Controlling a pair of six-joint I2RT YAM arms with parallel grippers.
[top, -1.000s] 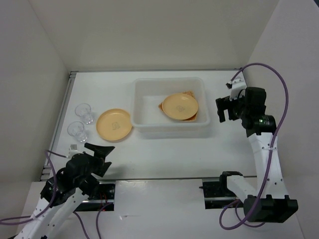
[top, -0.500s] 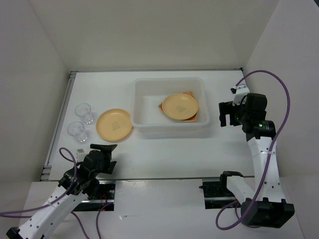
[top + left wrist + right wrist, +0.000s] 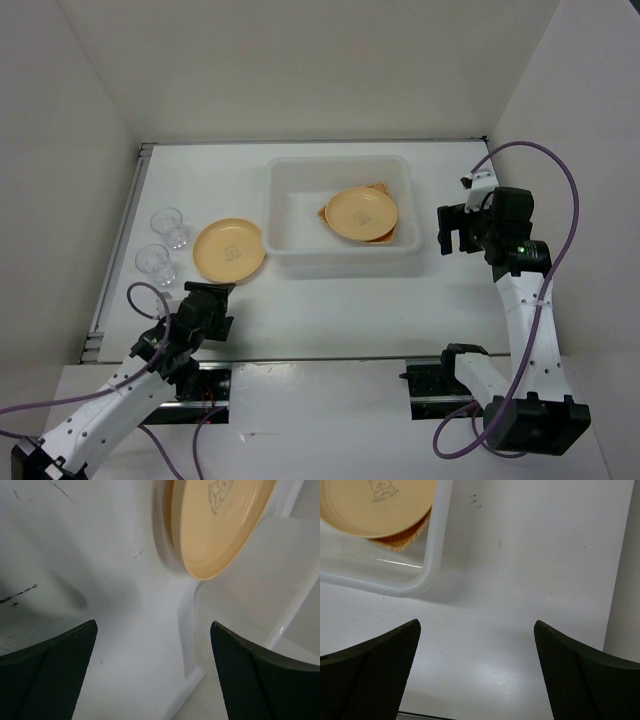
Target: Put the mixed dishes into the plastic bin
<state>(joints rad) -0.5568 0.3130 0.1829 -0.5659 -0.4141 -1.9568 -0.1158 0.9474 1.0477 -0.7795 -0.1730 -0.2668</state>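
The large translucent white rectangular plastic bin (image 3: 296, 215) sits toward the back middle of the white table (image 3: 330, 310). Two of the five dishes lie inside it: a round yellow-orange plastic plate (image 3: 362, 212) rests on top of the tan woven-textured rounded-triangle plate (image 3: 378, 187), of which only the edges peek out. Three pieces are outside. The second round yellow-orange plate (image 3: 229, 249) lies flat on the table just beside the bin's left wall. The two small clear glass cups, the farther cup (image 3: 168, 226) and the nearer cup (image 3: 153, 262), stand upright to the left of that plate, near each other and apart from it. The left gripper (image 3: 205, 298) hangs low over the table in front of the loose plate, its jaws spread wide with nothing between them; its wrist view looks along the table at that plate's rim. The right gripper (image 3: 450, 225) hovers to the right of the bin, likewise released and empty. The task looks a little under half done: one plate and both cups are left to go, and the left arm seems best placed to take the loose plate first.
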